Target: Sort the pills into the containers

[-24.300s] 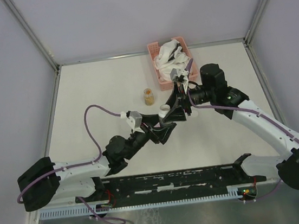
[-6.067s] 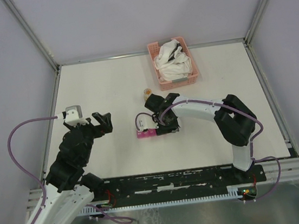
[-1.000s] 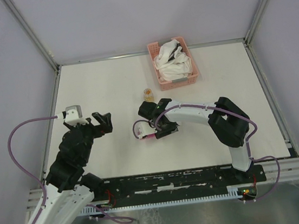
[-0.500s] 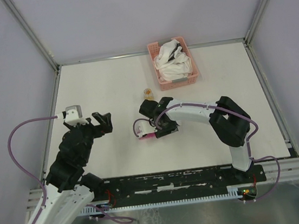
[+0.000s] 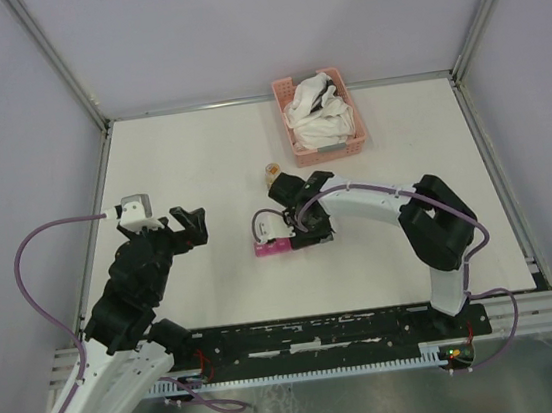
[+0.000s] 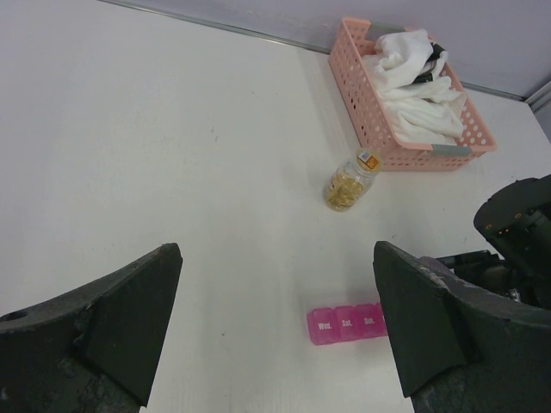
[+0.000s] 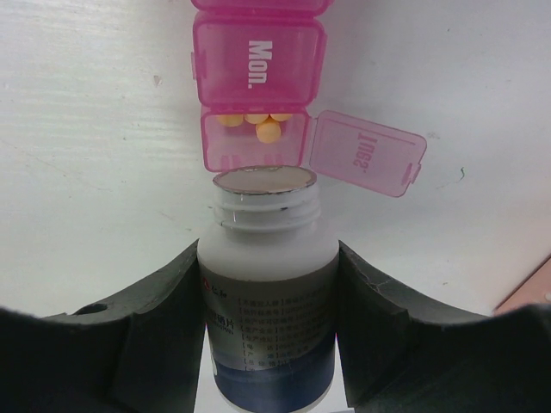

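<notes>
A: Top view. Left jaws?
B: Spread wide with nothing in them, above the tabletop [image 5: 189, 157]. The pill box [image 5: 270, 248] lies well apart from them, right at the tips of the right jaws.
A: Right jaws?
B: Closed on a white bottle [image 5: 265, 228], whose end is just beside the pill box. An amber jar [image 5: 273, 174] stands just behind these jaws. A pink basket [image 5: 290, 134] with white cloths [image 5: 316, 106] sits farther beyond.
A: Left wrist view.
B: The two fingers [image 6: 120, 318] are far apart at the lower corners, with nothing between them. The pill box [image 6: 347, 323] lies ahead of the jaws, right of centre, showing three shut lids. The amber jar [image 6: 349, 182] is farther ahead and the pink basket [image 6: 357, 103] beyond it. The right finger [image 6: 516, 224] hides the pill box's far end.
A: Right wrist view.
B: The fingers [image 7: 151, 318] clamp the white bottle [image 7: 267, 292] by its body, cap off, neck pointing forward. Straight ahead of the jaws is one compartment with its lid [image 7: 366, 153] flipped aside and yellow pills [image 7: 258, 125] inside. The next compartment, marked "Mon.", is shut. Whether the bottle mouth touches the open compartment I cannot tell.
</notes>
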